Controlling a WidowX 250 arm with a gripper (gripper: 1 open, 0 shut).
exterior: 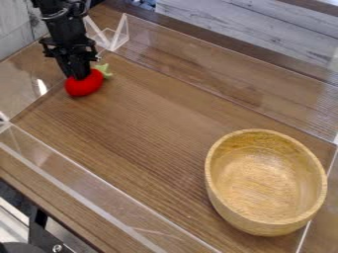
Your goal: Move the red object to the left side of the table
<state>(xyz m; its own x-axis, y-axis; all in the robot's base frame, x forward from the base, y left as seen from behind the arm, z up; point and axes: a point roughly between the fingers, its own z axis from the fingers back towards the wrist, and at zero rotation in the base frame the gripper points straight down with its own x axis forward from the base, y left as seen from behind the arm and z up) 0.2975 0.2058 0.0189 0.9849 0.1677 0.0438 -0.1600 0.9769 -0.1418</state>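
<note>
The red object (pixel 86 85), a small round red toy fruit with a light green tuft on its right, rests on the brown wood-grain table (pixel 145 128) at the far left, near the back corner. My black gripper (pixel 78 71) comes down from above and sits right on the fruit's top, with its fingers reaching to the fruit's upper edge. The fingertips merge with the dark gripper body, so the gap between them does not show. Most of the fruit's lower half is visible below the fingers.
A large tan wooden bowl (pixel 266 180) stands at the front right of the table. Low clear acrylic walls (pixel 53 163) border the tabletop, with a corner piece (pixel 117 35) just behind the gripper.
</note>
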